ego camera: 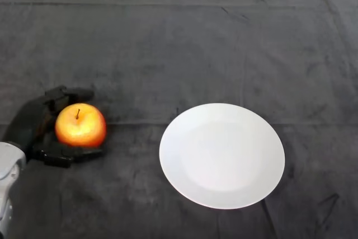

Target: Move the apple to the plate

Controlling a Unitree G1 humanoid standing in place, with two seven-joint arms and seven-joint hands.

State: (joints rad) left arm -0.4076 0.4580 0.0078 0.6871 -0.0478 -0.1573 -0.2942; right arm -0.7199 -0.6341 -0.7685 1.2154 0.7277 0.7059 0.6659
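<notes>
Round red-and-yellow apple (80, 125) w/ short dark stem pointing up sits at mid-left of frame, on the dark grey wrinkled cloth (184, 48) covering the table. Red shading is strongest on the apple's lower and right parts, yellow patch near the top around the stem.

Black robot left hand (32, 127) comes in from lower left of frame, silver-grey forearm (8, 186) visible at the bottom-left edge. Hand wraps the apple from the left: thick fingers (70, 94) curl round the far (upper) side of the fruit, thumb (72, 155) curls along the near (lower) side, both touching or very nearly touching the skin. So fingers are closed in a grasp on the apple, not relaxed. Can't tell whether the apple is resting on the cloth or raised just off it.

Round plain white ceramic plate (221, 155) lies flat at centre-right, lower half of frame, nothing on it. Apple is well apart from the plate, to its left, w/ bare cloth between them. Plate's left rim is the part nearest the apple.

Cloth shows creases at upper right and a fold line running across frame at about the apple's height
</notes>
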